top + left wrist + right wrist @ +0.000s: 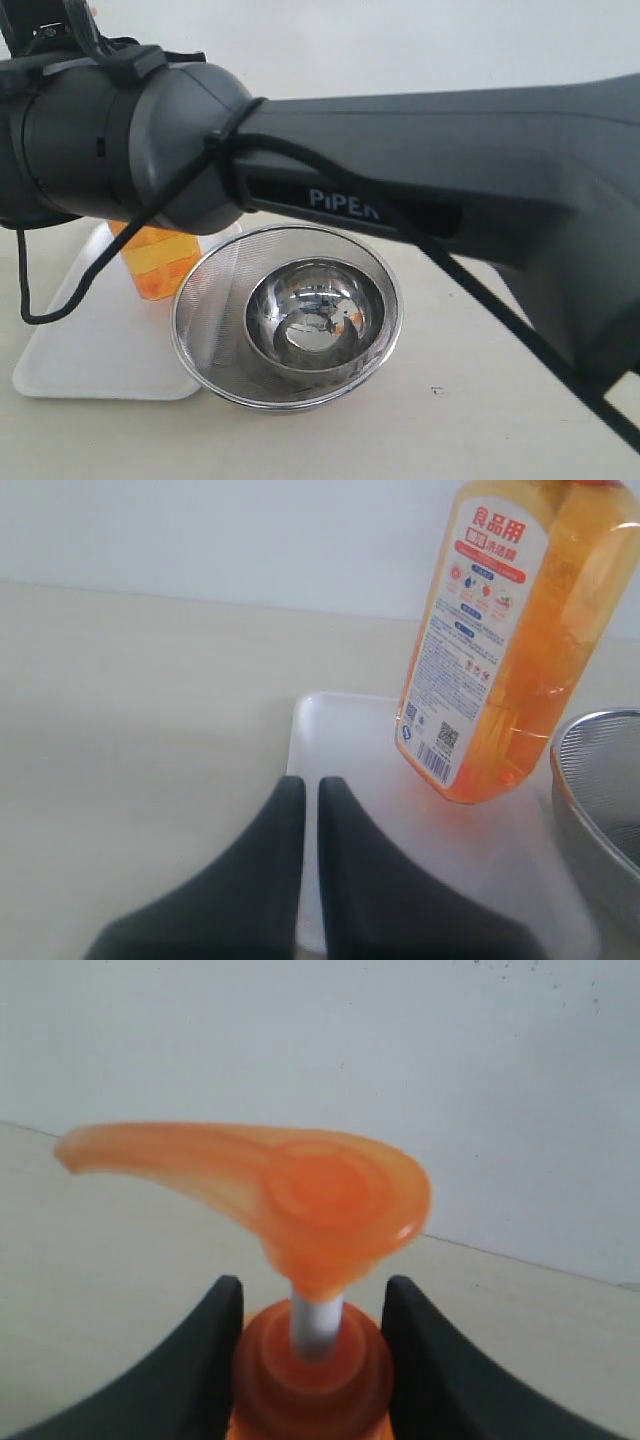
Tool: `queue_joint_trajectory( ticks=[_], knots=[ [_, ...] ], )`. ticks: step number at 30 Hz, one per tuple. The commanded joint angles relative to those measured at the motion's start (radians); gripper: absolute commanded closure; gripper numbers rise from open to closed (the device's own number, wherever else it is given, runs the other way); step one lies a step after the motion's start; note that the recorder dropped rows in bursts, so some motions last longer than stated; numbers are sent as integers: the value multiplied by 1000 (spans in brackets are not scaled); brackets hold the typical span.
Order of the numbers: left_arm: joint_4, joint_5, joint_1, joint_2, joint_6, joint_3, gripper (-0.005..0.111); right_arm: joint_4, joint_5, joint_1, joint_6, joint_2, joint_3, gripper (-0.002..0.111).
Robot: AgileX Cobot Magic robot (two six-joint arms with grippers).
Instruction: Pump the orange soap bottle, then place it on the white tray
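The orange soap bottle (505, 640) leans tilted over the white tray (345, 735), its base at or just above the tray floor; I cannot tell if they touch. My right gripper (312, 1298) is shut on the bottle's orange collar, its black fingers (215, 1340) on both sides below the raised pump head (320, 1195) and white stem. In the exterior view only the bottle's lower part (160, 265) shows over the tray (90, 350); the right arm (400, 170) hides the rest. My left gripper (311, 782) hovers shut and empty short of the tray, apart from the bottle.
A round steel mesh strainer bowl (215, 300) with a smaller shiny bowl (315, 305) inside stands right beside the tray, its rim (600, 770) close to the bottle. A black cable (60, 300) hangs from the arm over the tray.
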Motion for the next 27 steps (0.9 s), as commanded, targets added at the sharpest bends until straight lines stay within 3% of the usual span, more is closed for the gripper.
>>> queue_joint_trajectory(
  ticks=[1, 22, 25, 27],
  knots=[
    [-11, -2, 3, -1, -6, 3, 102, -46, 13, -1, 62, -43, -14, 108],
    [-11, -2, 3, -1, -6, 3, 102, -46, 152, 17, 30, -43, 76, 107],
    [-11, -2, 3, -1, -6, 3, 102, -46, 157, 17, 24, -43, 76, 94],
    [-11, -2, 3, -1, -6, 3, 102, -46, 157, 17, 26, -43, 76, 77]
  ],
)
